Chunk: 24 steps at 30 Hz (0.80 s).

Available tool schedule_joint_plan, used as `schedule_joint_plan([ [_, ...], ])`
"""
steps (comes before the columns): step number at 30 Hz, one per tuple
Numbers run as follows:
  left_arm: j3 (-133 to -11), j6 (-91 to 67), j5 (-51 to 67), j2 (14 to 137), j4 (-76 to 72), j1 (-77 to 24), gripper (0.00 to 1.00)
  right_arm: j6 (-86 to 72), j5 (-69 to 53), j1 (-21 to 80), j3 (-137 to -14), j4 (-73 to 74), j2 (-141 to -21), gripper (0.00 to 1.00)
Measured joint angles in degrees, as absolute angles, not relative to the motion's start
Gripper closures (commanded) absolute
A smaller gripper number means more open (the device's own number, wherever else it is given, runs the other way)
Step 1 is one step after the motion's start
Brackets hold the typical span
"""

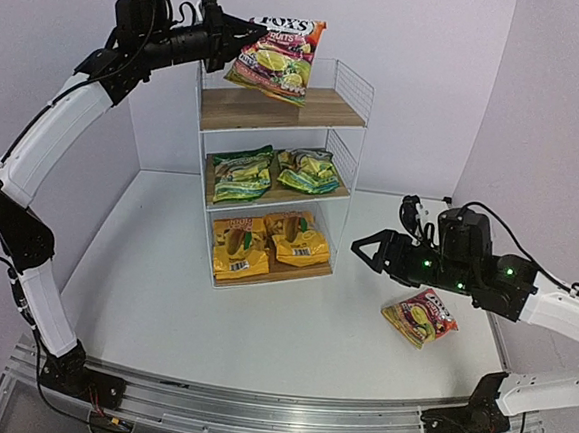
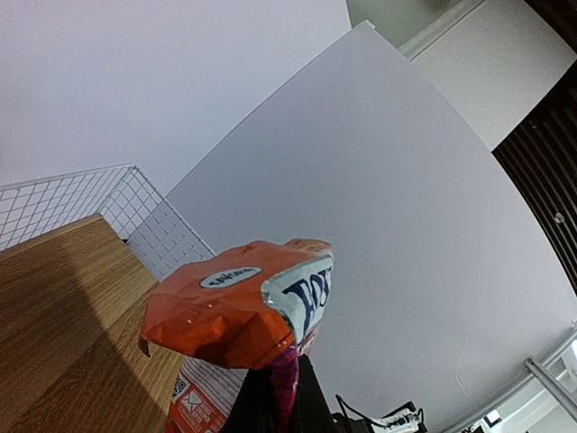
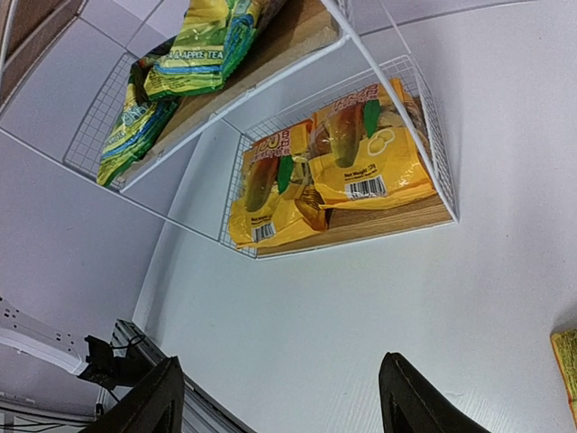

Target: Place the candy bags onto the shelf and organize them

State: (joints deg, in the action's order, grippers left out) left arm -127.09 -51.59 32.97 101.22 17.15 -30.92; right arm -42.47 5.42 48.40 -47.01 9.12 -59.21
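The red bag point(image 1: 277, 55) hangs tilted over the top board point(image 1: 278, 113) of the shelf point(image 1: 352, 86), pinched at its left edge by the left gripper point(image 1: 231, 43), whose jaws are clamped on the foil. I cannot tell whether the bag's lower edge touches the board. In the left wrist view the pouch point(image 2: 239, 316) bulges out past the fingers point(image 2: 279, 397), with the wood point(image 2: 54, 307) below and the wire side point(image 2: 135, 216) close by.

The lower tiers are filled: two green bags point(image 1: 241, 173) point(image 1: 308, 170) on the middle board and two yellow bags point(image 1: 239, 245) point(image 1: 301, 239) on the bottom. A second red bag point(image 1: 419, 317) lies on the table point(image 1: 259, 345), well apart from the shelf, under the right arm. The right gripper point(image 1: 362, 247) hovers near the shelf's right front with its jaws apart and nothing between them.

Risks, as I judge them:
- Let go while tilted and high, the glossy pouch may slide forward off the board
- Set down in the middle, it would leave too little room for its pair
- Pushed too far right, it could catch on the mesh and crumple
- The right arm, reaching in too soon, could bump the shelf
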Motion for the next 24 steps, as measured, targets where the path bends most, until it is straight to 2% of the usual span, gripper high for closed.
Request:
schedule_joint_plan([
  [12,-127.59,-42.99,11.80,101.34,29.38,-38.75,1.00,-43.52,9.09,48.40,-45.93,9.15,-58.48,0.29],
  [15,-127.61,-42.37,6.73,101.21,31.73,-38.70,0.90,-43.55,9.54,48.40,-45.93,9.17,-58.52,0.29],
  [16,-127.61,-42.10,4.96,101.06,32.34,-38.70,0.90,-43.55,9.61,48.40,-45.93,9.15,-58.64,0.29],
  [19,-127.23,-41.51,1.54,99.95,33.06,-38.76,0.95,-43.56,9.67,48.40,-45.95,9.15,-59.45,0.29],
  [23,-127.15,-40.00,-1.50,98.05,33.15,-39.39,0.87,-43.67,9.69,48.40,-45.95,9.15,-60.79,0.28],
  [24,-127.15,-39.60,-2.21,97.59,33.27,-39.43,0.82,-43.74,9.69,48.40,-45.95,9.15,-60.96,0.28],
])
